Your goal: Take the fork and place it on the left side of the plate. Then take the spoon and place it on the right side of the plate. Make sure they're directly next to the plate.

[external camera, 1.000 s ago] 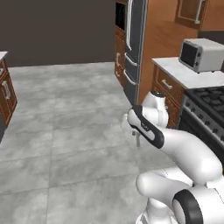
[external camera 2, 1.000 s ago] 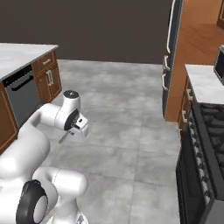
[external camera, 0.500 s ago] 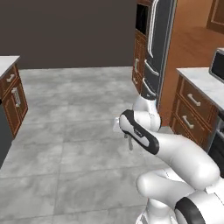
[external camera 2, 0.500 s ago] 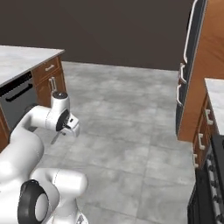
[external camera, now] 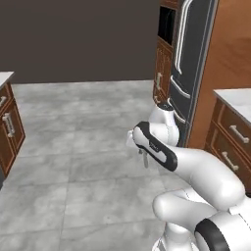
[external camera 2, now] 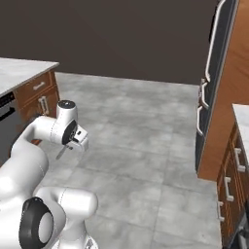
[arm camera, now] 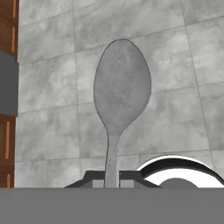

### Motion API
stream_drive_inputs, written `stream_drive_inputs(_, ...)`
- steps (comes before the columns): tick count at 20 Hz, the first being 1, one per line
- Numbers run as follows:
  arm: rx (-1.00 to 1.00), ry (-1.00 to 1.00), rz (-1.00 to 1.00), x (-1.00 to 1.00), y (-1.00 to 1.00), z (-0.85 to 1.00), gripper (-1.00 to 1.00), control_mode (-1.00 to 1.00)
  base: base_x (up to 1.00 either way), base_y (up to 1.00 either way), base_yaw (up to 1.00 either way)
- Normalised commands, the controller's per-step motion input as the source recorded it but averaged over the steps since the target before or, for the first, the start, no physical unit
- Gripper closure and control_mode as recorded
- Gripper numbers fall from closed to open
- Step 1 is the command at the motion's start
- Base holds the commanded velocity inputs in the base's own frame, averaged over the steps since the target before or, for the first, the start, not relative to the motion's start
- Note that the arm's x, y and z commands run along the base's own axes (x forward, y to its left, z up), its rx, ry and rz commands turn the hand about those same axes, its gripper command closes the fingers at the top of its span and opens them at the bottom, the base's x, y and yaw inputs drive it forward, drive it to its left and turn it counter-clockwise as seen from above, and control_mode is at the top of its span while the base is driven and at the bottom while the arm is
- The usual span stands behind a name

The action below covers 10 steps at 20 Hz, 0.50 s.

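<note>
My gripper [arm camera: 111, 177] is shut on the handle of the grey spoon [arm camera: 121, 87], whose bowl points away from the hand over the tiled floor. In the left base view the gripper [external camera: 141, 151] hangs at the end of the folded arm, and the spoon [external camera: 145, 160] sticks down below it. From the right base view, the gripper [external camera 2: 73, 142] is held low in front of the base, the spoon [external camera 2: 62, 152] slanting down to its left. The fork and the plate are out of view.
A tall dark fridge [external camera: 188, 73] stands at the right with wooden drawer cabinets [external camera: 230, 139] beside it. A grey counter [external camera 2: 19, 73] over wooden cabinets and a dishwasher [external camera 2: 5, 121] lies to the left. Grey tiled floor [external camera 2: 141, 126] stretches ahead.
The fridge has slid to the right in both base views, so the camera has moved; the stove and microwave have left the picture. The spoon stays in the shut gripper.
</note>
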Motion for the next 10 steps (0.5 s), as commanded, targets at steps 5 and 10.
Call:
stream_drive_inputs(5, 0.00, 0.00, 0.00, 0.00, 0.00, 0.00, 1.00, 1.00, 1.00, -0.11, 0.02)
stream_drive_inputs(10, 0.00, 0.00, 0.00, 0.00, 0.00, 0.00, 1.00, 1.00, 1.00, -0.08, 0.02)
